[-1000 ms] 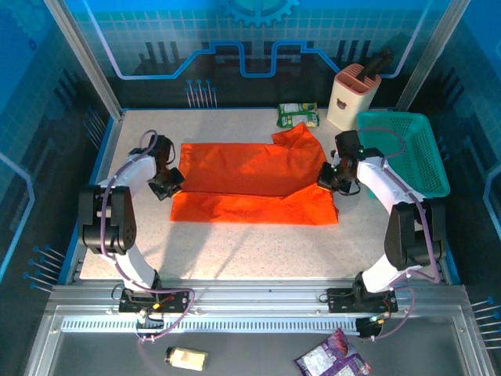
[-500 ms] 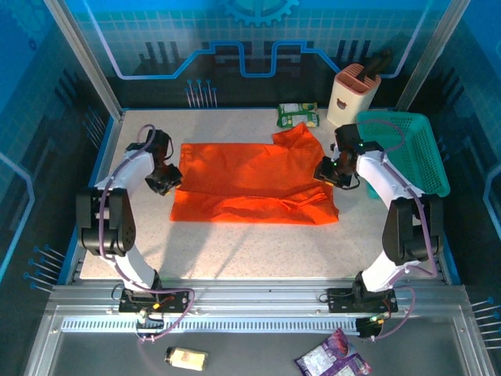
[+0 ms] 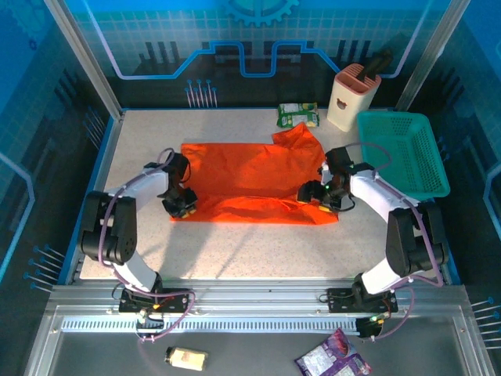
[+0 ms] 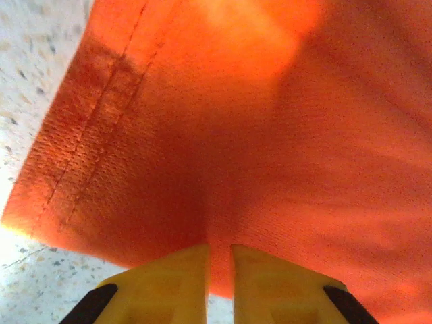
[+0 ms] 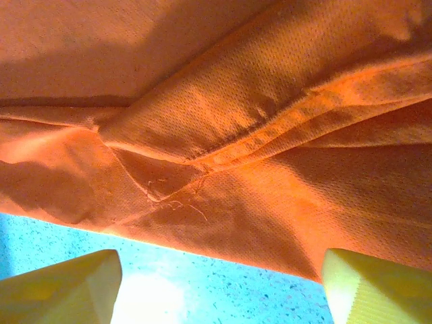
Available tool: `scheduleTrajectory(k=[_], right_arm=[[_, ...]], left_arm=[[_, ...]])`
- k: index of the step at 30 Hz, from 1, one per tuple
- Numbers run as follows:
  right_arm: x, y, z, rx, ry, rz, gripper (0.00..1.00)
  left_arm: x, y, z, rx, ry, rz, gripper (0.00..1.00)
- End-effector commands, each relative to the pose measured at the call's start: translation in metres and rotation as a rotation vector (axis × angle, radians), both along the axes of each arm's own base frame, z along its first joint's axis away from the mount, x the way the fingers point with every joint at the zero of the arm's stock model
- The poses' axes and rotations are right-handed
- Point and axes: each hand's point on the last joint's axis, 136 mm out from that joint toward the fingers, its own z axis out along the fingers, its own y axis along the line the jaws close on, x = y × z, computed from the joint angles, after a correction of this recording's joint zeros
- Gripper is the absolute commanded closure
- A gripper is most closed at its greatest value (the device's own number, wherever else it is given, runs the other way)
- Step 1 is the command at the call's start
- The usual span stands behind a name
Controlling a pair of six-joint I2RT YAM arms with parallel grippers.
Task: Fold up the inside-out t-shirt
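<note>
The bright orange t-shirt [image 3: 250, 176] lies spread and partly folded across the middle of the table, one sleeve sticking out at the far right. My left gripper [image 3: 182, 202] is at its near-left corner. In the left wrist view the yellow fingers [image 4: 177, 280] of that gripper [image 4: 219, 260] stand almost together, just above the edge of the t-shirt [image 4: 270, 135]. My right gripper [image 3: 317, 196] hovers at the near-right corner. In the right wrist view it [image 5: 219, 283] is open, with bare table between its fingers [image 5: 74, 283] and the t-shirt's hem [image 5: 236, 101] just ahead.
A teal mesh basket [image 3: 403, 153] stands at the right edge, close to the right arm. A beige holder [image 3: 352, 98] and a green packet [image 3: 298, 114] sit at the back. Bare table [image 3: 250, 251] stretches between the shirt and the arm bases.
Both grippers have moved nearer and inward, from the shirt's sides to its near corners. The cloth along the near edge has bunched slightly.
</note>
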Motion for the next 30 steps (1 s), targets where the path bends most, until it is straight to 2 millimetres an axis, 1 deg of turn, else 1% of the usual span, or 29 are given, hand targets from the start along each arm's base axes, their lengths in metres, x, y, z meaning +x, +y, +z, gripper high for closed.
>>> scheduleTrajectory(k=[1,3,4,6,8,10,13,15,17,19,20,21,22,24,25,27,30], right_arm=[[0.010,-0.004,-0.013,0.057,-0.015,-0.027,0.19],[0.005,-0.019,-0.028,0.032,0.020,-0.071,0.18],[0.001,-0.028,-0.033,0.011,0.034,-0.097,0.18],[-0.015,-0.043,-0.048,-0.022,0.075,-0.138,0.16],[-0.023,-0.052,-0.054,-0.032,0.095,-0.165,0.11],[-0.028,-0.054,-0.056,-0.032,0.106,-0.173,0.07],[-0.027,-0.051,-0.050,-0.013,0.096,-0.171,0.07],[-0.025,-0.050,-0.039,-0.020,0.081,-0.166,0.08],[-0.023,-0.048,-0.023,-0.044,0.044,-0.145,0.08],[-0.020,-0.041,-0.005,-0.052,0.003,-0.114,0.10],[-0.022,-0.035,-0.002,-0.042,0.004,-0.101,0.11],[-0.016,-0.026,0.008,-0.014,-0.019,-0.084,0.12],[-0.014,-0.016,0.012,0.021,-0.022,-0.066,0.14],[-0.012,-0.002,0.015,0.055,-0.012,-0.043,0.18],[-0.009,0.002,0.015,0.055,-0.014,-0.036,0.19],[-0.001,0.003,0.015,0.045,-0.031,-0.034,0.21],[0.012,-0.006,0.008,-0.001,-0.035,-0.035,0.23]], left_arm=[[-0.007,0.002,-0.021,-0.006,0.045,0.031,0.85],[-0.016,0.010,-0.029,-0.001,0.070,0.052,0.85],[-0.019,0.011,-0.029,-0.016,0.064,0.063,0.85],[-0.027,0.018,-0.028,-0.014,0.062,0.095,0.85],[-0.034,0.020,-0.028,-0.045,0.068,0.119,0.85],[-0.038,0.018,-0.030,-0.077,0.066,0.132,0.85],[-0.042,0.016,-0.030,-0.091,0.075,0.134,0.85],[-0.040,0.013,-0.025,-0.110,0.057,0.135,0.86],[-0.034,0.011,-0.013,-0.125,0.009,0.134,0.85],[-0.025,0.009,0.003,-0.138,-0.049,0.130,0.83],[-0.020,0.009,0.010,-0.144,-0.076,0.132,0.82],[-0.013,0.007,0.018,-0.157,-0.107,0.131,0.82],[-0.007,0.004,0.025,-0.175,-0.131,0.127,0.82],[0.004,-0.004,0.040,-0.205,-0.177,0.111,0.81],[0.009,-0.009,0.047,-0.218,-0.197,0.096,0.81],[0.016,-0.021,0.058,-0.240,-0.229,0.062,0.80],[0.027,-0.049,0.071,-0.297,-0.286,0.003,0.78]])
